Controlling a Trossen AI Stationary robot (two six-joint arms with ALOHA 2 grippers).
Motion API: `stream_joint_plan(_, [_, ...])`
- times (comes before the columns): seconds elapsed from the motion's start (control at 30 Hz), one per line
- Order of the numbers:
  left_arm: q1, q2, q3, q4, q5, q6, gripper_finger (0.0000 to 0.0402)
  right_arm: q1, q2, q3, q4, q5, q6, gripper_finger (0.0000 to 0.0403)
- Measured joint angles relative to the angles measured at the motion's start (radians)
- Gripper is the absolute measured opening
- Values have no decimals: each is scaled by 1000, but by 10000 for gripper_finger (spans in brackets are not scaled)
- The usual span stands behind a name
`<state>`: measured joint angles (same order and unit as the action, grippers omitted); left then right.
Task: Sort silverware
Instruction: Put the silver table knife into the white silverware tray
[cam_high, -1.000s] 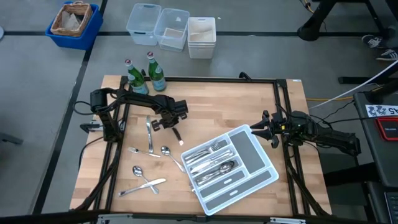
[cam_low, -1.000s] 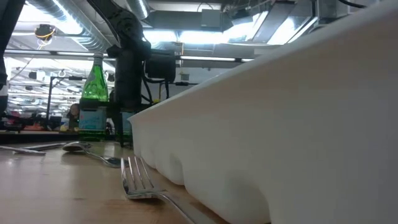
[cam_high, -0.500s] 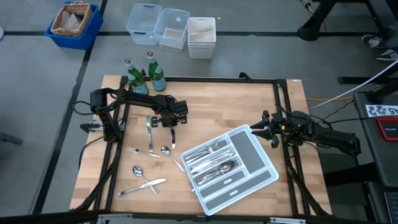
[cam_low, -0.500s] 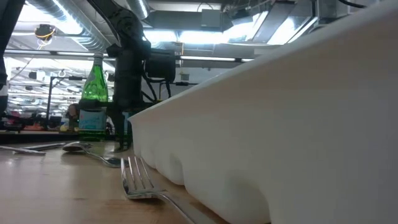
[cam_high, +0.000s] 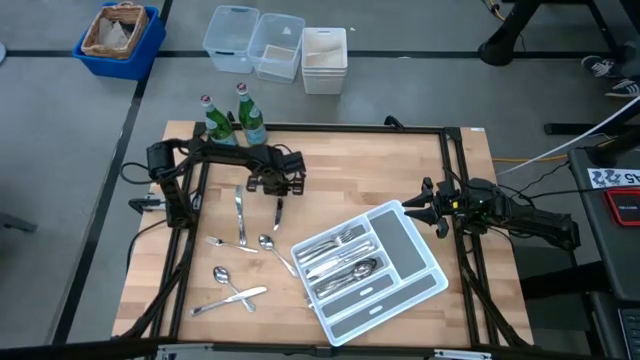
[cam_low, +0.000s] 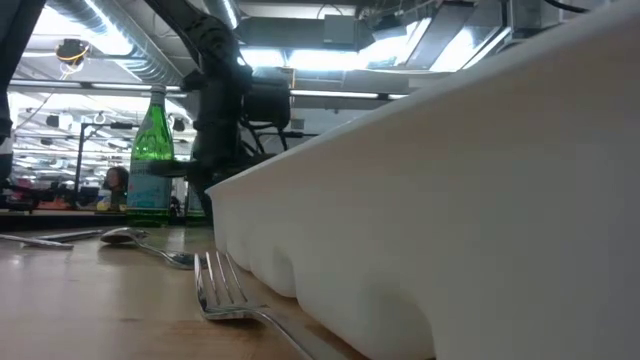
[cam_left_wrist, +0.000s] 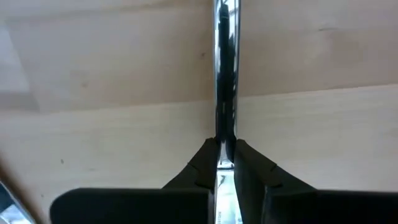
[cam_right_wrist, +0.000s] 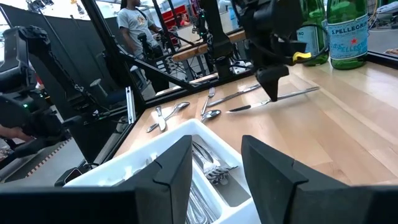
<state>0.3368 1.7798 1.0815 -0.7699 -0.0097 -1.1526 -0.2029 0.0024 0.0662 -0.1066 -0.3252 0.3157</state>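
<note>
Currently we see the left gripper (cam_high: 277, 189) clamped on a knife (cam_high: 277, 211) at the table's (cam_high: 400, 170) far left, long axis near-far, free end pointing near, lifted clear in right wrist view. Right gripper (cam_high: 428, 207) waits jaws part open beside the white tray (cam_high: 425, 268).

left pincer (cam_high: 278, 193): clamped, above table's far-left part | right pincer (cam_high: 421, 211): fingers apart, waiting at right edge

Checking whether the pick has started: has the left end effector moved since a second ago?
Yes. In the high view the left end effector, shut on a knife, has drawn back toward the green bottles, away from the white tray.
</note>
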Motion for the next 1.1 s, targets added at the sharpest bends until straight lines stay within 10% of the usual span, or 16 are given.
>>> stream_joint_plan(0.63, [51, -3, 213, 48, 110, 326, 28, 0, 0, 0, 0, 0, 0, 143])
stream_joint_plan(1.1, [-189, -4, 239, 382, 243, 384, 29, 0, 0, 0, 0, 0, 0, 143])
